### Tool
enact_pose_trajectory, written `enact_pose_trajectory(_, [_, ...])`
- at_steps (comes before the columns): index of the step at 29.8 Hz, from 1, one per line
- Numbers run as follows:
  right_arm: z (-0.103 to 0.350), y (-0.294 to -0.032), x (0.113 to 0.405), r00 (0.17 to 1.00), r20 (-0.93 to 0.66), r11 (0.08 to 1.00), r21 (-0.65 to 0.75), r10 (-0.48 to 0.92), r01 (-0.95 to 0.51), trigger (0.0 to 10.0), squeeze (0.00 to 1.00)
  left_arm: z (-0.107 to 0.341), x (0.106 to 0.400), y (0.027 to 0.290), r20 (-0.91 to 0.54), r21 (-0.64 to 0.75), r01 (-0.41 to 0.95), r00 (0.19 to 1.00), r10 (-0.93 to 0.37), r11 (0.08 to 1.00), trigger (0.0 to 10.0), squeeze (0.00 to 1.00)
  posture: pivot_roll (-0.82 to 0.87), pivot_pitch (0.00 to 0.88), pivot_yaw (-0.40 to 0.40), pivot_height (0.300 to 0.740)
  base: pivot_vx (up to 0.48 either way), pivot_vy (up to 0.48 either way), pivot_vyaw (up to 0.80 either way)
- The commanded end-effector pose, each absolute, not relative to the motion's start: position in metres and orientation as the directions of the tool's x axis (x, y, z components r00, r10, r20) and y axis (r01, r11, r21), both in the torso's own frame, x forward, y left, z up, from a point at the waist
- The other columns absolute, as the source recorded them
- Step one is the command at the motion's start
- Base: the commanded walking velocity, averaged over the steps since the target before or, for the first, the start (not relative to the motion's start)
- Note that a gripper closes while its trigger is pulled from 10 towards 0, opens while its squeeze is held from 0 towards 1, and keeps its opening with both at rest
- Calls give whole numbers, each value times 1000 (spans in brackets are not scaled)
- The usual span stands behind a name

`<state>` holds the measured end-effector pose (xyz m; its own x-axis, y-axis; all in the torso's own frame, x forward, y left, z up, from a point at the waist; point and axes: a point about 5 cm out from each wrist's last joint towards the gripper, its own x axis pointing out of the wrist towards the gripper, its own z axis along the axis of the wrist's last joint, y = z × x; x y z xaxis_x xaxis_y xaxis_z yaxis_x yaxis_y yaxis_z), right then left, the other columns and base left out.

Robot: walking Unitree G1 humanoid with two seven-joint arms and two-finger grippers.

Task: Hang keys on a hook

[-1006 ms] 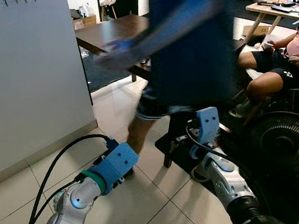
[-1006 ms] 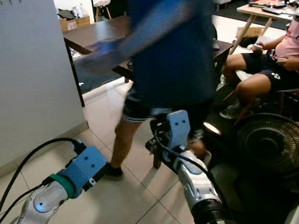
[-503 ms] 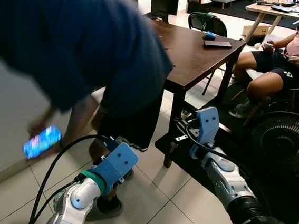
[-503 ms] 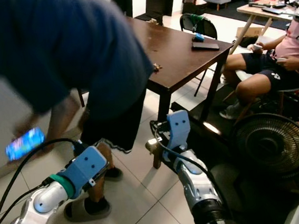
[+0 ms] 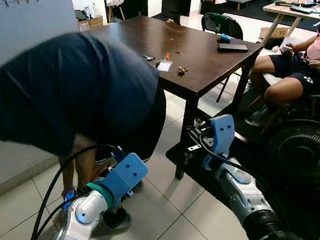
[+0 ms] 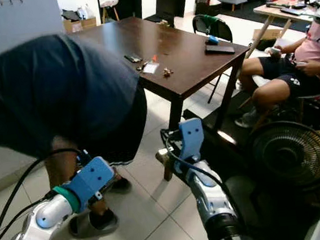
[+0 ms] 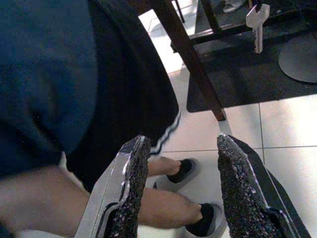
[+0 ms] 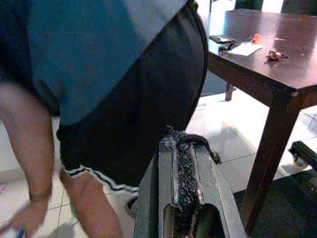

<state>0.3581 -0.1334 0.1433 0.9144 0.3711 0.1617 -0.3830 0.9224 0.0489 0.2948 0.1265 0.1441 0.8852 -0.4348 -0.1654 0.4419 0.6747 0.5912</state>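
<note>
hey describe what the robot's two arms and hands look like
Both arms are silver metal with rounded joints. The left arm has a green ring at the wrist, a blue block housing and black cables looping to it. The right arm has a matching blue block, a black cable and a black ribbed sleeve lower down. The left hand has two long black, rough-padded fingers on metal backing.

Dk brown table (image 5: 199,54) — silver key (image 7: 257,22)

Head eyes downward, wrists close — sharing table (image 5: 200,65)
</note>
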Motion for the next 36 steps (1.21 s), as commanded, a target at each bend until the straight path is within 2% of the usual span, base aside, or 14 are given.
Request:
enact_pose_trajectory(1, [142, -133, 359, 917, 156, 922, 66, 367, -380, 10000, 0, 142, 293, 127, -175, 587, 451, 881, -439, 673, 10000, 0, 64, 19, 44, 740, 0, 0, 0])
enact_pose_trajectory(36, [143, -133, 361, 918, 152, 923, 70, 365, -379, 10000, 0, 142, 296, 127, -172, 587, 447, 884, -435, 675, 10000, 0, 65, 14, 48, 740, 0, 0, 0])
